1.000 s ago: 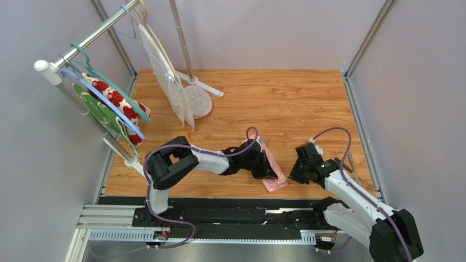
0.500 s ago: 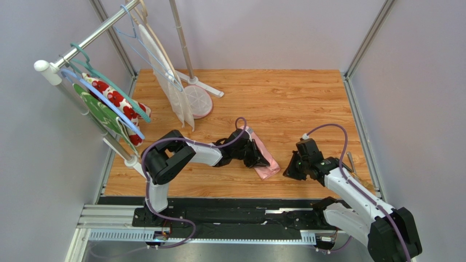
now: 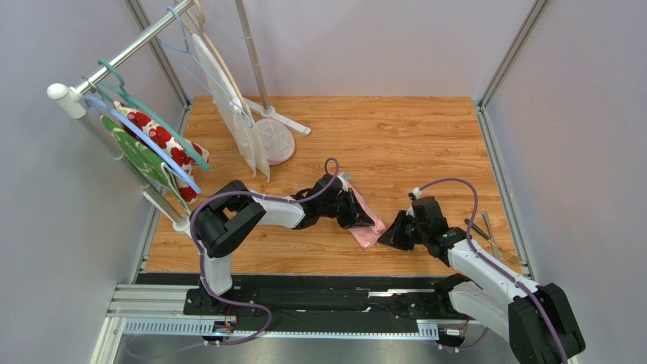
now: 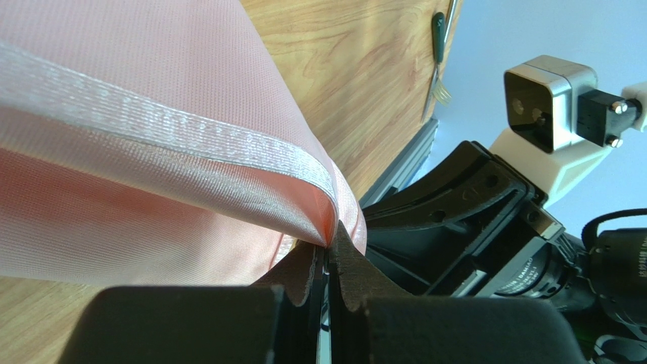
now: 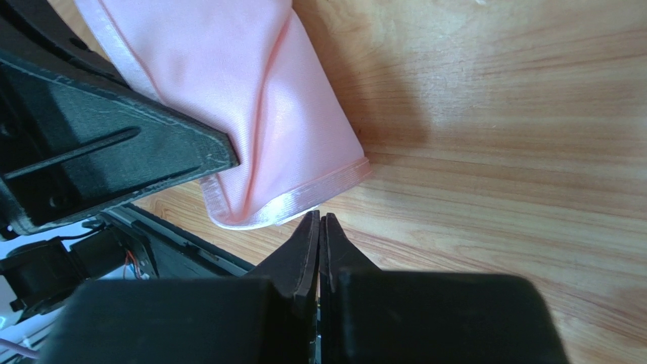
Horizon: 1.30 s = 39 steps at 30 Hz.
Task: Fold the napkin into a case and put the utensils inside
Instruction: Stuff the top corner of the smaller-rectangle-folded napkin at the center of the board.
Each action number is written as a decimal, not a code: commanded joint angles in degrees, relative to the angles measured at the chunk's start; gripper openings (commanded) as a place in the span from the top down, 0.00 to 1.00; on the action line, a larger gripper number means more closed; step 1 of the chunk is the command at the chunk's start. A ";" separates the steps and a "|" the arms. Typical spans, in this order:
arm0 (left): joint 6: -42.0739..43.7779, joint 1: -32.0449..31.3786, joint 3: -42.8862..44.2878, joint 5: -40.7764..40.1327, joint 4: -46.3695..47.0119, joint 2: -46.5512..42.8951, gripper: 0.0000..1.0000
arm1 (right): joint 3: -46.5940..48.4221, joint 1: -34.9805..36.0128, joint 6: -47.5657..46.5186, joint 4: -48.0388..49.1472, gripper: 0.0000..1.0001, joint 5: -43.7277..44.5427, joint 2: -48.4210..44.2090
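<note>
Seen toward 5 o'clock of the table [image 3: 425,136] middle: a light-pink soft cloth napkin [image 3: 367,226], folded into a narrow layered strip, its hemmed fold pinched in the left pincer [image 4: 328,254]. Well apart, at 4 o'clock by the edge: slim metal utensils [image 3: 486,230], lying flat.

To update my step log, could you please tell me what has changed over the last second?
The left claw, clamped on the napkin, dragged it away and slightly leftward. The right claw followed leftward, shut, up to its near corner. The utensils stayed put.
</note>
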 commanded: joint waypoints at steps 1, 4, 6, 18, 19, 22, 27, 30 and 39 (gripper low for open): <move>1.29 -0.32 -0.28 1.10 2.51 -2.60 1.00 | -0.94 -0.17 3.04 7.04 1.00 -1.18 0.72; 1.37 -0.32 -0.46 1.01 2.42 -2.43 1.00 | -1.20 -0.26 3.39 6.87 1.00 -0.74 0.02; 1.29 -0.32 -0.46 1.10 2.51 -2.25 1.00 | -1.29 -0.17 3.57 7.04 1.00 -0.74 -0.34; 1.02 -0.50 -1.16 1.01 2.95 -2.60 1.00 | -4.19 -0.26 5.76 16.18 1.00 0.92 6.07; 0.94 -0.59 -1.25 1.10 2.95 -2.52 1.00 | -4.11 -0.17 5.59 17.84 1.00 1.36 6.86; 1.20 -0.94 -1.51 1.62 2.95 -2.17 1.00 | -5.07 -0.43 5.32 17.68 1.00 5.14 7.13; 1.99 -1.90 -2.82 2.42 2.59 -2.25 1.00 | -7.09 -0.26 9.26 16.89 1.00 11.38 6.34; 1.90 -2.26 -4.15 3.64 3.03 -2.16 1.00 | -8.58 -0.17 11.21 16.80 1.00 14.37 4.68; 4.19 -2.52 -6.00 4.35 1.71 -2.87 1.00 | -10.96 -0.17 14.47 13.11 1.00 17.10 -2.00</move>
